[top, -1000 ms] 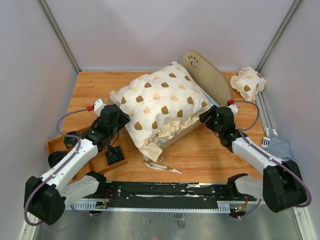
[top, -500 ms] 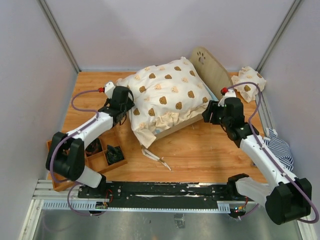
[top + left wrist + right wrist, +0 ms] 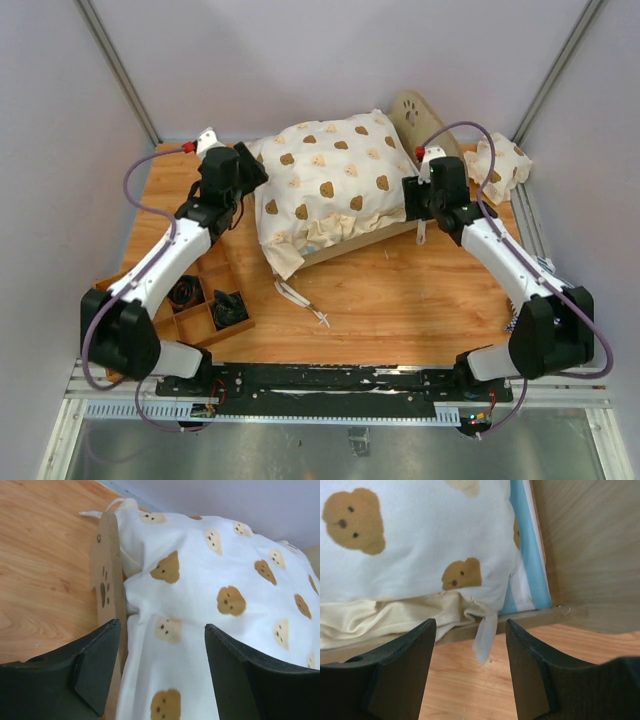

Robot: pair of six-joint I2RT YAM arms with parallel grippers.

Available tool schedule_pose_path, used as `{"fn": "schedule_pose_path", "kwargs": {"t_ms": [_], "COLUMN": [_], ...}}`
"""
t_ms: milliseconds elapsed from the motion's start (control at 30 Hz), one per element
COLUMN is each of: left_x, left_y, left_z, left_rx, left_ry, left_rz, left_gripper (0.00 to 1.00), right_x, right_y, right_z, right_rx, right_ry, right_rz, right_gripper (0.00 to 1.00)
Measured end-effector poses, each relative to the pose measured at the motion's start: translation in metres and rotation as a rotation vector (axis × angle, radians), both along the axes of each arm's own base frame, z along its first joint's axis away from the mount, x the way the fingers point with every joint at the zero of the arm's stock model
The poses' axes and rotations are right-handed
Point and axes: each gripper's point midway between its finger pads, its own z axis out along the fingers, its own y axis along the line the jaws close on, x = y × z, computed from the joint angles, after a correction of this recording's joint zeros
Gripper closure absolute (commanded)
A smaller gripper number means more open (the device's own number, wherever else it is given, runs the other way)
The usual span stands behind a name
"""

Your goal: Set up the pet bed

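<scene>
Note left claw [image 3: 162, 630] spread wide, empty, beside stiff plywood footboard [image 3: 105, 575]. Treat pet bed [image 3: 350, 243], far centre of tabletop [image 3: 420, 300] under soft cover [image 3: 330, 185], as probably light and rigid (likely to slide). Grip frame boards, not cloth. Note right claw [image 3: 470, 623] likewise wide, empty, beside headboard [image 3: 418, 112].

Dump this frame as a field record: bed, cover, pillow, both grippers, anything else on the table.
pet bed: angled on table, headboard far right, mostly covered
mattress: blue edge showing beside headboard
bear-print cover: draped over the bed, ties trailing off near corner
small pillow: off the bed, far right
left gripper: open, at footboard end, facing the cover
right gripper: open, at side rail by headboard, holding nothing
compartment tray: near left
</scene>
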Motion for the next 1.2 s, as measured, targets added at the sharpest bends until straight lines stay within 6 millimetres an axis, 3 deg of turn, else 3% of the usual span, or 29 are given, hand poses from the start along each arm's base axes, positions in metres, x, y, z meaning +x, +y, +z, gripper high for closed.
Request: {"fn": "schedule_pose_path", "kwargs": {"t_ms": [100, 167, 233, 300, 333, 400, 567, 800, 867, 1000, 1067, 1200], "left_x": [-0.031, -0.049, -0.066, -0.081, -0.089, -0.101, -0.123, -0.131, -0.134, -0.140, -0.144, -0.152], "left_y": [0.003, 0.001, -0.007, -0.018, -0.023, -0.030, -0.036, -0.041, -0.043, -0.046, -0.046, -0.047], "left_z": [0.018, 0.016, 0.006, -0.006, -0.014, -0.023, -0.025, -0.028, -0.034, -0.040, -0.040, -0.040], "left_rx": [0.007, 0.018, 0.033, 0.043, 0.046, 0.051, 0.066, 0.097, 0.101, 0.104, 0.103, 0.094], "left_ry": [-0.044, -0.051, -0.036, -0.015, 0.000, 0.018, -0.001, -0.008, 0.004, 0.014, 0.011, 0.002], "left_rz": [-0.053, -0.092, -0.144, -0.206, -0.243, -0.295, -0.383, -0.446, -0.464, -0.496, -0.507, -0.526], "left_gripper": [0.27, 0.27, 0.27, 0.28, 0.28, 0.29, 0.29, 0.30, 0.31, 0.33, 0.33, 0.35], "right_x": [0.014, 0.022, 0.027, 0.030, 0.032, 0.034, 0.041, 0.060, 0.066, 0.075, 0.073, 0.062], "right_y": [-0.001, -0.001, -0.001, -0.001, -0.003, -0.009, -0.026, -0.065, -0.072, -0.078, -0.078, -0.072], "right_z": [-0.012, -0.022, -0.031, -0.039, -0.040, -0.037, -0.013, 0.024, 0.029, 0.034, 0.037, 0.043], "right_rx": [-0.051, -0.081, -0.103, -0.127, -0.142, -0.177, -0.243, -0.244, -0.256, -0.263, -0.258, -0.232], "right_ry": [0.039, 0.068, 0.091, 0.115, 0.120, 0.116, 0.055, -0.045, -0.060, -0.063, -0.053, -0.039], "right_rz": [0.006, 0.010, 0.016, 0.027, 0.029, 0.017, -0.024, -0.110, -0.128, -0.147, -0.150, -0.142], "right_gripper": [0.45, 0.51, 0.66, 0.93, 0.99, 1.00, 1.00, 1.00, 0.90, 0.53, 0.46, 0.43]}}
